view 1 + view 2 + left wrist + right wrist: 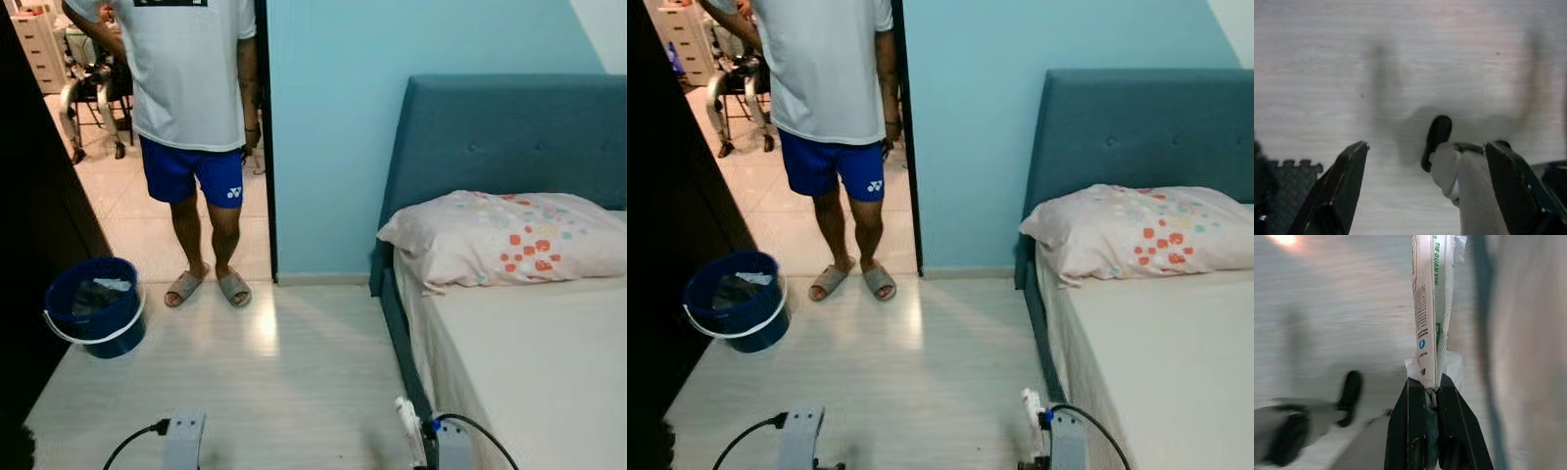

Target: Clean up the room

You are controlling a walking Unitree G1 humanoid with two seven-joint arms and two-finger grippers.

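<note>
Pinched flat between the pressed-together fingers of the right gripper [1432, 391] is a white printed wrapper [1431, 308], held low over the pale wood-look floor [284, 382] just beside the blue bed frame [397, 323], while the left gripper [1425, 166] hangs over the floor with its fingers spread and nothing between them. Ahead, a person [196, 98] in a white shirt, blue shorts and grey slippers stands in the doorway, a blue bucket [95, 305] with trash inside sits near the dark wardrobe [39, 225], and a patterned pillow [509, 238] lies at the head of the bed.
</note>
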